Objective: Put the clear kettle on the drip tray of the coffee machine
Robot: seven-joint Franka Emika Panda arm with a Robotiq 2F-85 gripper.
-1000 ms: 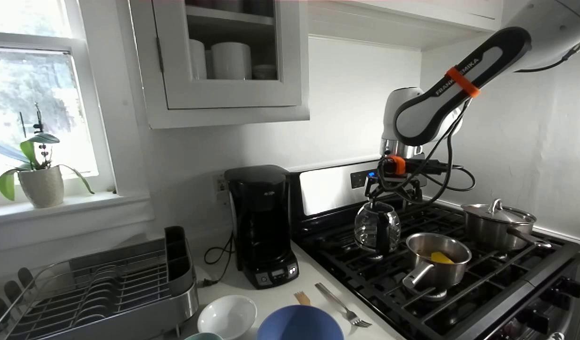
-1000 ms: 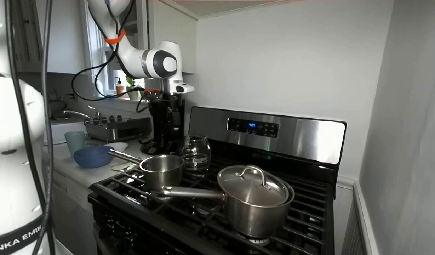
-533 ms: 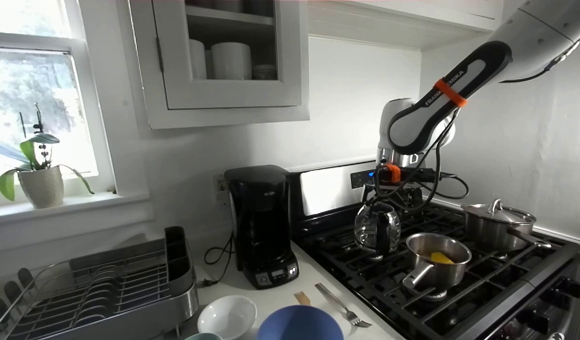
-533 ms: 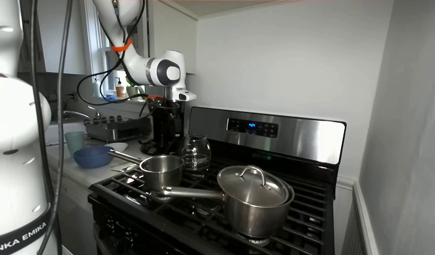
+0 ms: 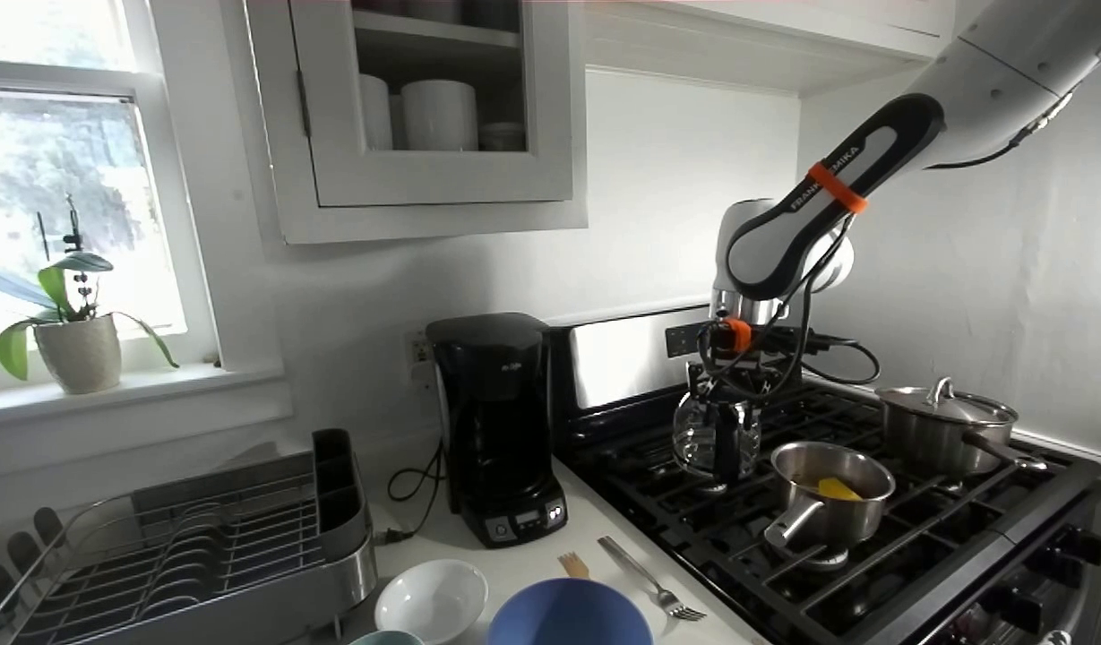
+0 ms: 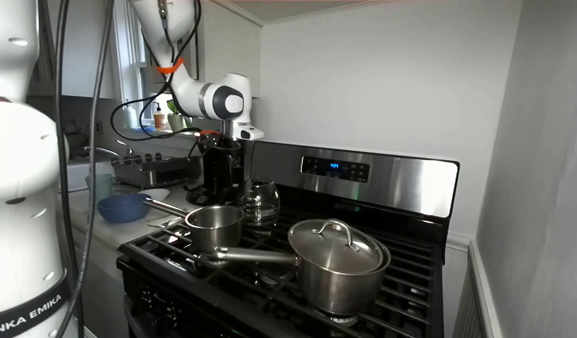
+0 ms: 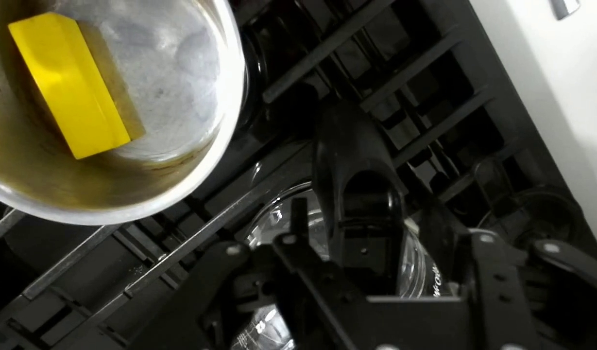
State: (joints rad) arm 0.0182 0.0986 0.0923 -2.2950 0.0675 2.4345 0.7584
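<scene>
At this stage the kettle (image 5: 696, 439) stood upright on the stove (image 6: 410, 188), well apart from the drip tray (image 5: 512, 488) of the coffee machine (image 5: 494, 345). The gripper (image 7: 366, 216) was positioned above the kettle. Its fingers (image 7: 299, 218) were spread, with the handle (image 5: 727, 448) between them. A gap showed on one side of the handle; contact on the opposite side could not be confirmed.

The following hazards were judged to apply:
- Shift: if one finger met the handle first, closing could have turned or pushed the glass along the bars.
- Tilt: the handle sat at one side of the body, so a shallow or weak grip could have let the kettle swing when lifted.
- Collision: the saucepan (image 5: 859, 524), with a yellow block (image 7: 70, 87) inside, stood near the kettle; a low sideways move could have struck it. The machine's upper housing was clear of the approach from above.

Visibility was limited. In an exterior view, the gripper merged with the dark coffee machine behind it. In the wrist view, fingers and handle were black on black, so finger depth could not be read. The drip tray lay in shadow, its edge indistinct.
</scene>
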